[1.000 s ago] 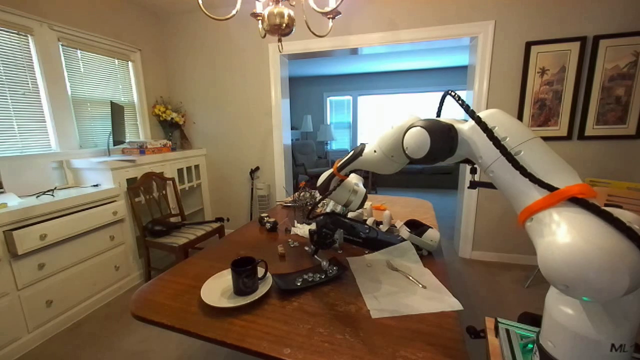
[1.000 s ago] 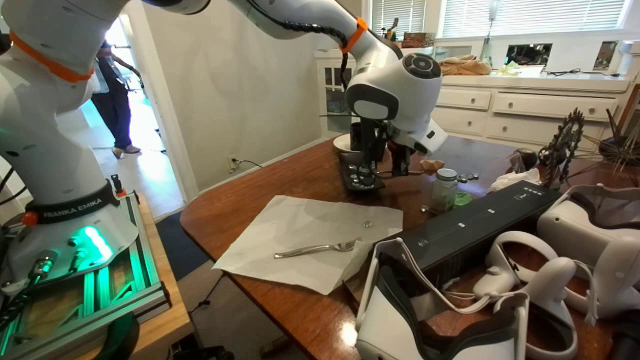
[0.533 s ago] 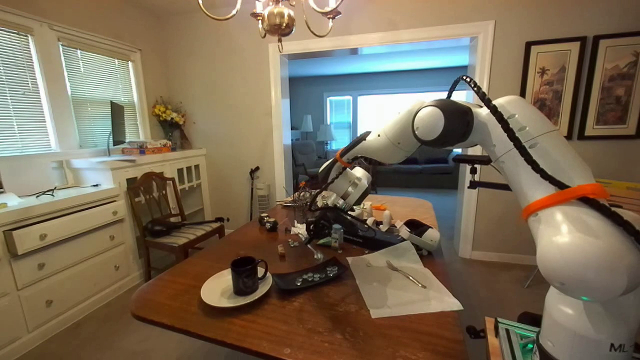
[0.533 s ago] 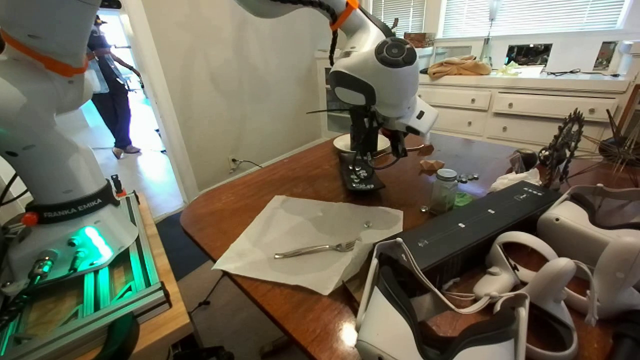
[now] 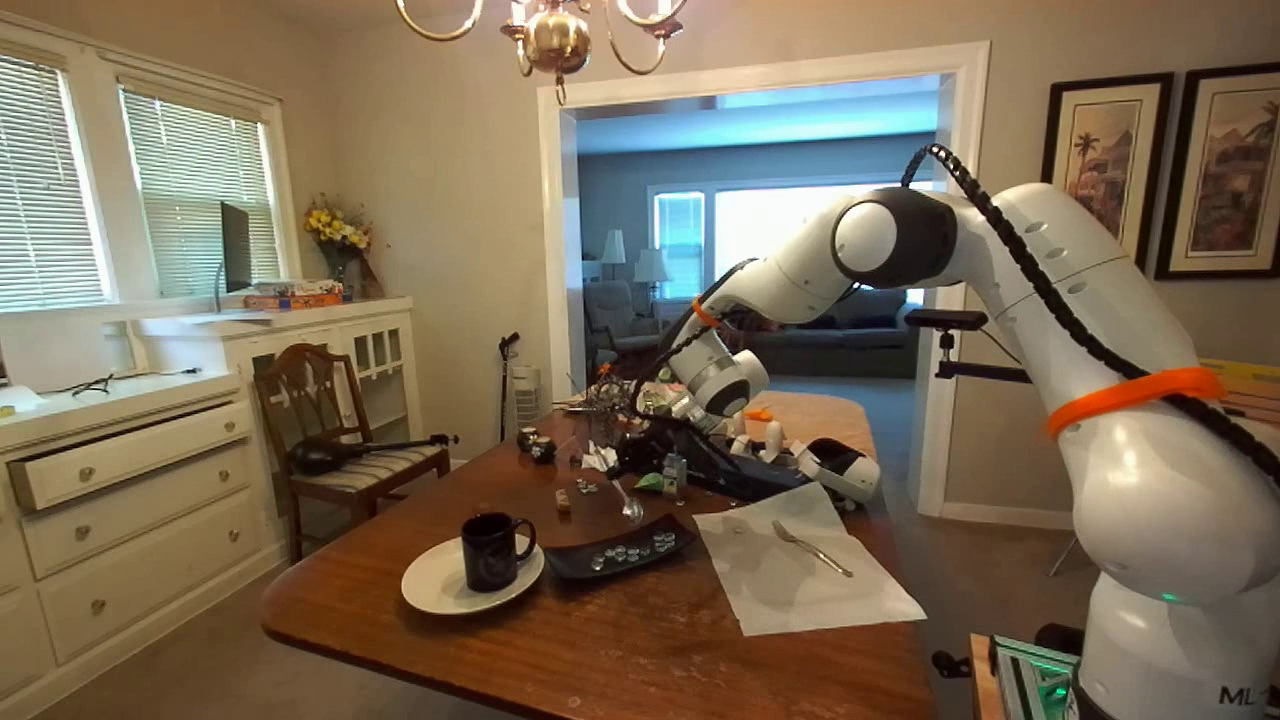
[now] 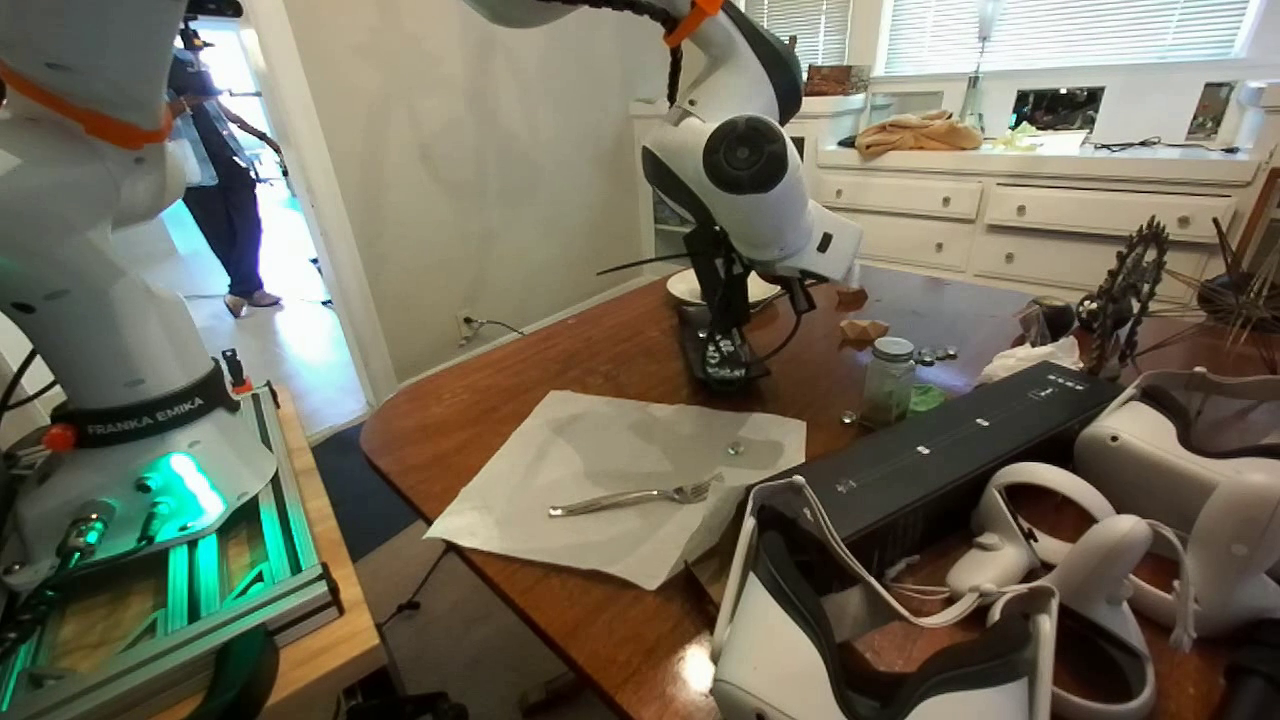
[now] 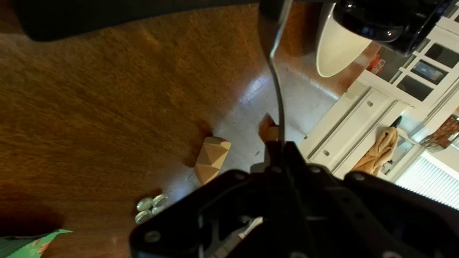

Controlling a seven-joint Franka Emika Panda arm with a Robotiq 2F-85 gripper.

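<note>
Since a second ago: wrist (image 6: 765, 215) has tilted, spoon (image 7: 280, 100) has shifted off the clear beads (image 5: 632, 553) in the tray (image 5: 572, 566). Claw (image 7: 282, 147) clamped on spoon handle, bowl near tray's long edge. Tray sits inboard of table (image 5: 620, 655) edge.

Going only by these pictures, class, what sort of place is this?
Probably a home dining room: a brass chandelier, a wooden table and a chair with a striped seat.
</note>
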